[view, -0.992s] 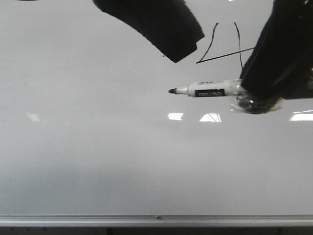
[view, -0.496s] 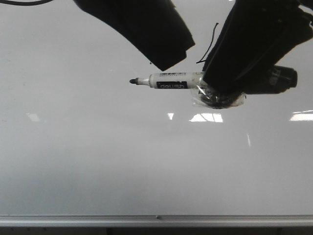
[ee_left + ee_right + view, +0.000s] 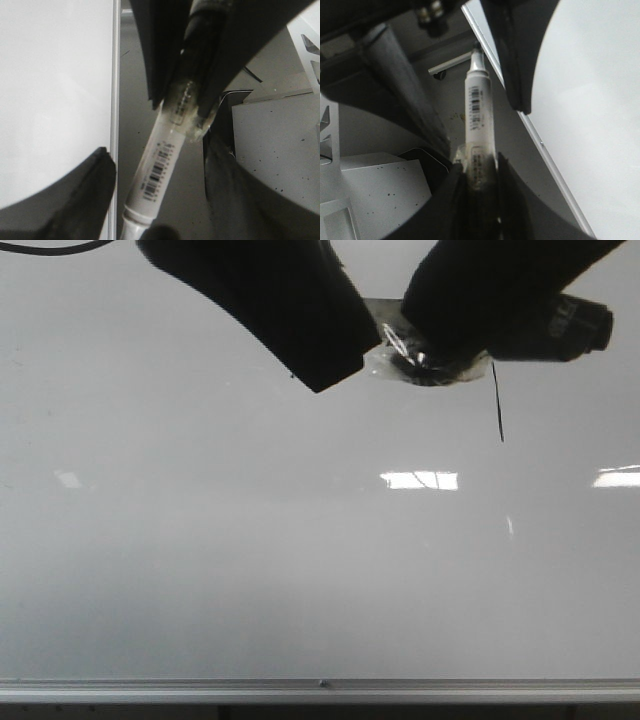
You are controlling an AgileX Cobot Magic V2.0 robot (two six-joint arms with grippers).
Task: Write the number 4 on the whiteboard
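Your right gripper (image 3: 476,172) is clamped on the marker (image 3: 478,107); your left gripper (image 3: 155,197) is spread wide around it, above the whiteboard (image 3: 250,570).

whiteboard (image 3: 300,570): glossy, smooth pale grey-white surface throwing back bright light patches
frame (image 3: 320,690): brushed silver metal strip, dull sheen
marker (image 3: 478,107): smooth white plastic barrel with a printed barcode label, slight gloss
tape (image 3: 400,360): clear, crinkled shiny film wrapped where the marker sits in the right claw (image 3: 477,172)
claw fingers (image 3: 512,195): matt black, smooth
number 4 (image 3: 497,410): thin matt black ink line
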